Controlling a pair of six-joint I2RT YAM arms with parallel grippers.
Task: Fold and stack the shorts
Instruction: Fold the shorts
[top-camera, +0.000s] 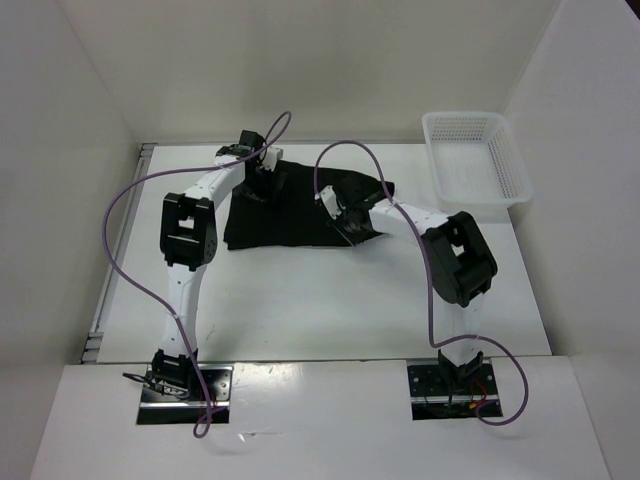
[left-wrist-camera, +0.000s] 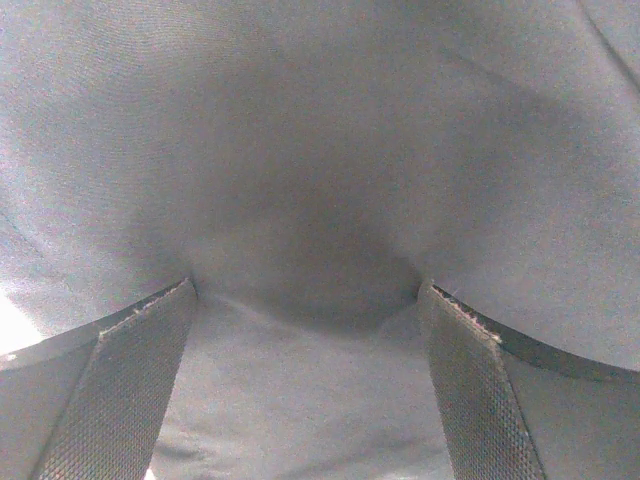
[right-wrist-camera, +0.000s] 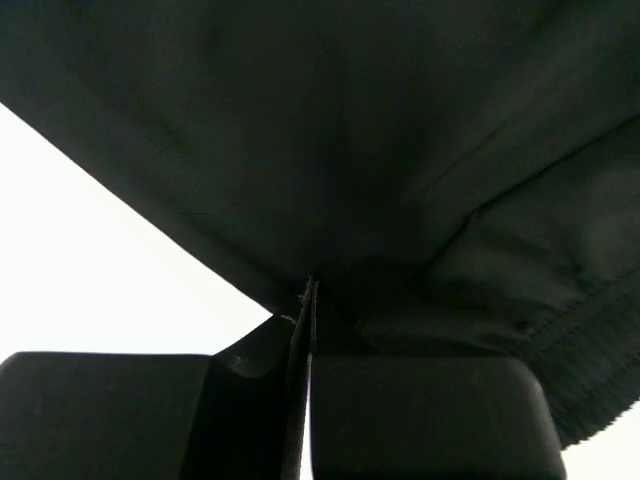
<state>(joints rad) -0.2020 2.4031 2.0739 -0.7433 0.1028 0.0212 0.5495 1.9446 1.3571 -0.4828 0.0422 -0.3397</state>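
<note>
Top view: shorts (top-camera: 285, 215) lie dark on the far middle of the surface (top-camera: 300, 300), folded in half, leg over leg; left tool (top-camera: 262, 182) down on their far left part; right tool (top-camera: 345, 225) at their near right edge, cloth bunched there; basket (top-camera: 475, 160) far right, well apart.

Left wrist: fingers (left-wrist-camera: 125, 400) wide, pressed on cloth, gripping nothing.

Right wrist: tool closed tight, shorts' edge pinched between the jaws.

Judged: first fold already made; remaining folds and stacking all left.

No legible text, brand, number or sign in any view; shorts (top-camera: 280, 220) plain, basket (top-camera: 515, 165) unmarked.
</note>
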